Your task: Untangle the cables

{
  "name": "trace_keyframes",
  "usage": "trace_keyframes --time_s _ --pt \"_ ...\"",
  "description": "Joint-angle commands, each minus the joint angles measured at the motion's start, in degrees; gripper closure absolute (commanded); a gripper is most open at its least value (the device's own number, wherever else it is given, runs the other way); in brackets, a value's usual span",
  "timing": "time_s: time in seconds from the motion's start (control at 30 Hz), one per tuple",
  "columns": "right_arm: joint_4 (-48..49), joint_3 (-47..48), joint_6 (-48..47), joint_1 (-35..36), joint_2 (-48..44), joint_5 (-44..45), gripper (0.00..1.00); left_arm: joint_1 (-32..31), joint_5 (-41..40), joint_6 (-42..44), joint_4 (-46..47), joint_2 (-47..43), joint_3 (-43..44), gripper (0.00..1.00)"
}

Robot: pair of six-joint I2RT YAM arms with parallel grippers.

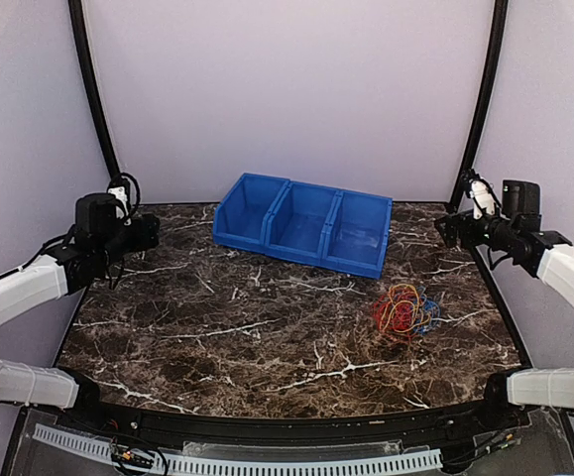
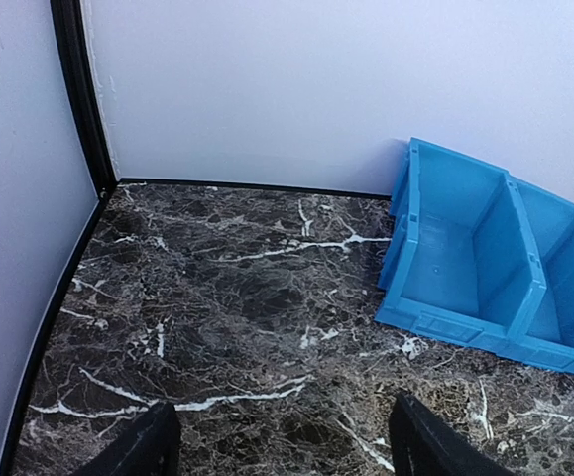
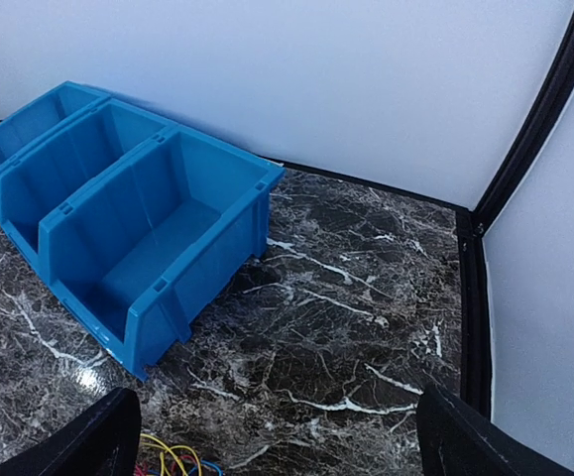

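Left gripper [image 2: 282,451]: fingers wide apart, above table [image 1: 217,327] at left edge of top view. Right gripper [image 3: 277,446]: fingers also wide apart, at right edge. Cables [image 1: 403,310]: roundish red, yellow and blue clump, no clear long axis, lying lower right of centre, below right end of blue bins [image 1: 301,223], well apart from both grippers.
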Motion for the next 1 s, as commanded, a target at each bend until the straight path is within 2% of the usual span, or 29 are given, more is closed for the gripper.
trace_keyframes --time_s 0.0,0.2,0.33,0.43,0.6,0.77,0.97 --pt "7.21 -4.84 -0.6 -1.26 -3.02 0.44 0.01 0.02 9.94 1.86 5.78 -2.92 -2.63 0.24" --pt "3.04 -8.14 -10.6 -2.34 -4.86 -12.82 0.01 -6.3 20.61 5.71 8.38 -1.75 -4.4 0.23" --pt "-1.88 -6.72 -16.03 -0.83 -5.12 -17.3 0.02 -12.39 25.64 8.6 8.51 -0.09 -4.63 0.27" --pt "-5.99 -6.17 -20.77 2.81 -4.99 -17.14 0.04 -17.54 27.74 11.68 7.81 2.04 -4.4 0.31" --pt "-12.21 -6.26 -27.14 10.67 -2.66 -15.05 0.14 -24.55 27.79 16.92 4.67 6.36 -2.69 0.36" --pt "-16.43 -6.36 -32.04 17.11 0.64 -11.33 0.26 -27.8 28.98 18.53 3.49 9.76 -1.45 0.39" --pt "-17.1 -6.87 -33.85 19.15 3.5 -7.72 0.27 -29.33 30.85 18.01 4.04 10.37 -0.86 0.4"
